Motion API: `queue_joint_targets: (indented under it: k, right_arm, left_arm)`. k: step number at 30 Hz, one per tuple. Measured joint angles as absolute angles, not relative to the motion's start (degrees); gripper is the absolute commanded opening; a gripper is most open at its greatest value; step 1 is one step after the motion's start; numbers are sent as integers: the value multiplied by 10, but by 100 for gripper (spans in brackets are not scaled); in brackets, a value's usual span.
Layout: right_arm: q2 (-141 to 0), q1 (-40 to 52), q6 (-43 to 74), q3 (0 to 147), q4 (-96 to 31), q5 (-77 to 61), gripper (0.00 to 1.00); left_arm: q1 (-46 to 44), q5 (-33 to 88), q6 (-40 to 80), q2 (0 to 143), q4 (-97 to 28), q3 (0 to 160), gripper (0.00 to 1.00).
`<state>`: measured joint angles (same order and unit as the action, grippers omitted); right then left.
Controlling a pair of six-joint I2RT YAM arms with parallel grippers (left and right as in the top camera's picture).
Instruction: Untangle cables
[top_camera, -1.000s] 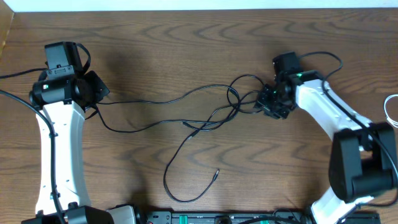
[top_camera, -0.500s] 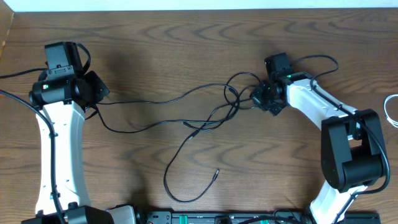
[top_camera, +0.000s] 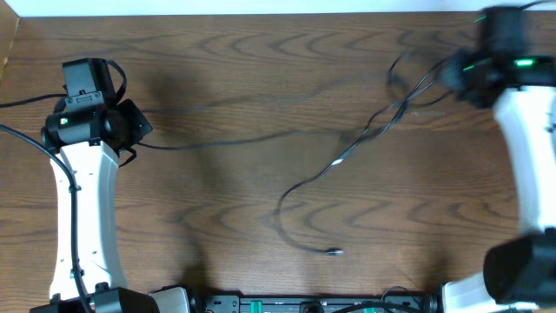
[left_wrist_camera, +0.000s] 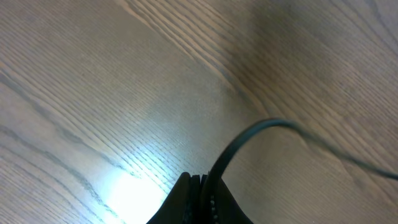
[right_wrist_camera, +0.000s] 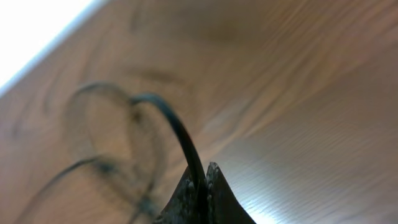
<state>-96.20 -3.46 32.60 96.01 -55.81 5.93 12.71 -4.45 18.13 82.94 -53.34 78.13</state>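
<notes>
Right gripper (top_camera: 453,75), clamped on thin black flexible cable (left_wrist_camera: 267,122), now out at 2 o'clock; left gripper (left_wrist_camera: 199,182) pinches it at 9; tangle looks stretched open.

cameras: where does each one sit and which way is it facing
overhead: above the table, facing straight down; left arm, right arm, black cables.
left wrist: on the left arm, facing down at the table past the shut left pincer, which pinches a cable.
right wrist: same on the right arm; right pincer shut on a cable, blurred.
shared: the cables and the table.
</notes>
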Motion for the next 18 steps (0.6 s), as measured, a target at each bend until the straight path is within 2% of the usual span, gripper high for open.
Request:
queue_joint_targets:
  k: [9,18]
  right_arm:
    - [-931,-120,284,1071,-620,212,1]
    - [-932,-185,294,1071,-653,238,1]
  left_arm:
    - [132,-108,182,829,-535,781,7]
    - [230,-124,229,829,-538,781,7]
